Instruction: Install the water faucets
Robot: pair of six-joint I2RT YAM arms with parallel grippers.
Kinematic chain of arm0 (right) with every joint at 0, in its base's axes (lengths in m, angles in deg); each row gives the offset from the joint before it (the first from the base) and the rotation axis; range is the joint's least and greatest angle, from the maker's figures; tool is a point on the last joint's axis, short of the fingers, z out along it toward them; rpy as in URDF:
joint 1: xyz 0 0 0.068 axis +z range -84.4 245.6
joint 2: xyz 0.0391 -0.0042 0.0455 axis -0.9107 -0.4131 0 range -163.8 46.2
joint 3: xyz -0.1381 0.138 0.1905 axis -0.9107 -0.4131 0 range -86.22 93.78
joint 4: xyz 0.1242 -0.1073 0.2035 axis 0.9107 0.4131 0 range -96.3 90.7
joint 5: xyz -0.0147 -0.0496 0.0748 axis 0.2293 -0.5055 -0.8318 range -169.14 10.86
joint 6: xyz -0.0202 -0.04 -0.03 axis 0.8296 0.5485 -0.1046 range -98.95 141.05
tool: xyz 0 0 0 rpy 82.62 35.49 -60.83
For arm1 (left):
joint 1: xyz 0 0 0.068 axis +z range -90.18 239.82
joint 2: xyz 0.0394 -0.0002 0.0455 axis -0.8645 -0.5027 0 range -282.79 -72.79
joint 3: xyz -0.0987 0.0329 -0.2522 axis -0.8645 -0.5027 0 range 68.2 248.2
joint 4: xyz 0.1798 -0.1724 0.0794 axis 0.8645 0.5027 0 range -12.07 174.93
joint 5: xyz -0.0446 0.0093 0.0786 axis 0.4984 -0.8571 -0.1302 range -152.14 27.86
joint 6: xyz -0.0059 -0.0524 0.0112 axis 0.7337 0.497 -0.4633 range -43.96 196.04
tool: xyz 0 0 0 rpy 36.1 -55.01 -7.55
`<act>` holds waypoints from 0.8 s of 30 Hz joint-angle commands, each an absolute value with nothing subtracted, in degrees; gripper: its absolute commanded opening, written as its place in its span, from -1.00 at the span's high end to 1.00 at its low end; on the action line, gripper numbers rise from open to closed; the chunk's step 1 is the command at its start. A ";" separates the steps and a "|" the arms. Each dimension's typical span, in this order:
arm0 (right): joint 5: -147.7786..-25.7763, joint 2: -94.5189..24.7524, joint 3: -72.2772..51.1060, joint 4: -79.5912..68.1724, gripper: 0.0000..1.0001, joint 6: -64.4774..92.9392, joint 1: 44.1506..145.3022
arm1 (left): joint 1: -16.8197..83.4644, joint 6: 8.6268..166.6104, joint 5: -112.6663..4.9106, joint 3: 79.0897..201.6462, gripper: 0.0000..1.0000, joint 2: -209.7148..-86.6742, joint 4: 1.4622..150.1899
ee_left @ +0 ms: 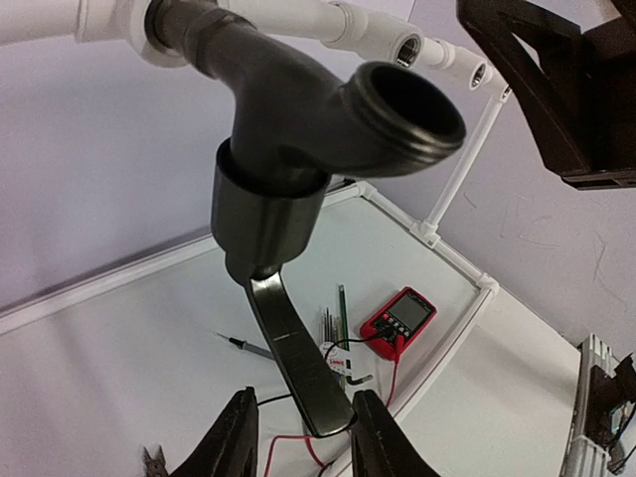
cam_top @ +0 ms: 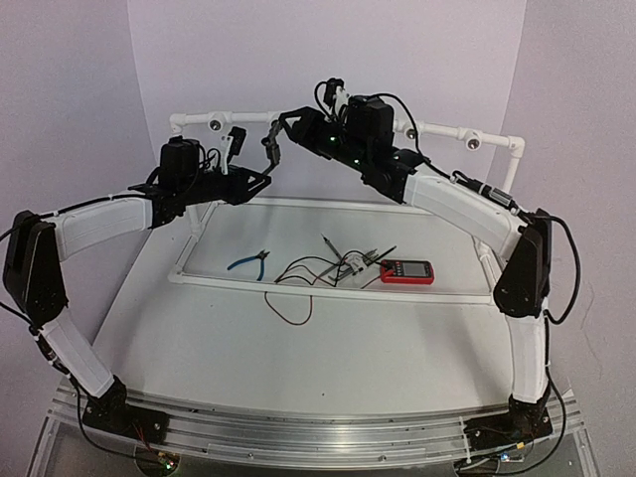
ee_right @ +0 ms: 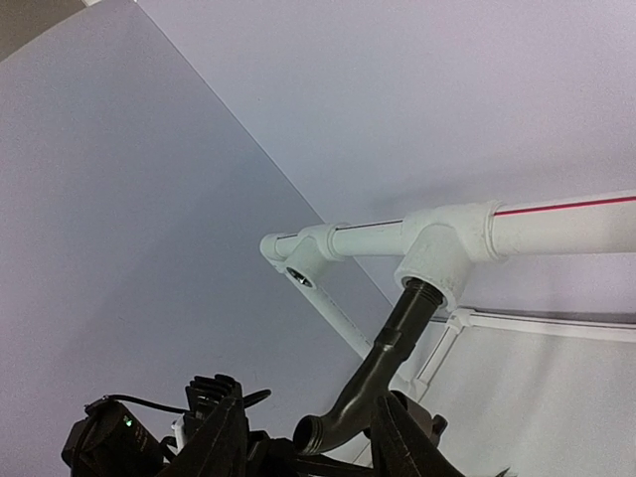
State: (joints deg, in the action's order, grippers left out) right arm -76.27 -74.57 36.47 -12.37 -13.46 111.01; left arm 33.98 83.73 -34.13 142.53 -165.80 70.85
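Note:
A dark grey water faucet is screwed by its threaded end into a white pipe socket on the raised rail. In the left wrist view its spout mouth faces the camera. Its lever handle hangs down between the fingers of my left gripper. The right finger touches the lever's tip and the left finger stands apart, so this gripper is open. My right gripper is open near the faucet's bent spout, both fingers clear of the body. In the top view both grippers meet at the faucet.
On the table inside the low white pipe frame lie blue-handled pliers, a red multimeter with its leads, and some thin probes. Open sockets sit along the rail. The right arm's dark body hangs close by.

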 commanded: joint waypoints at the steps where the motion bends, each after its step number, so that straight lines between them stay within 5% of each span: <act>1: -77.62 -79.02 43.53 -13.60 0.09 -13.17 112.12 | 33.74 81.39 -37.62 146.88 0.42 -165.85 68.20; 11: -71.81 -86.32 50.19 -15.00 0.06 -2.55 114.07 | 33.72 72.80 -42.44 146.52 0.78 -164.20 67.27; 20: -63.75 -81.89 41.97 -15.03 0.50 -0.59 114.36 | 33.72 68.42 -45.37 145.74 0.97 -162.81 65.41; 24: -61.68 -79.85 39.07 -14.56 0.53 0.28 114.35 | 33.72 64.77 -46.89 145.75 1.00 -161.89 63.87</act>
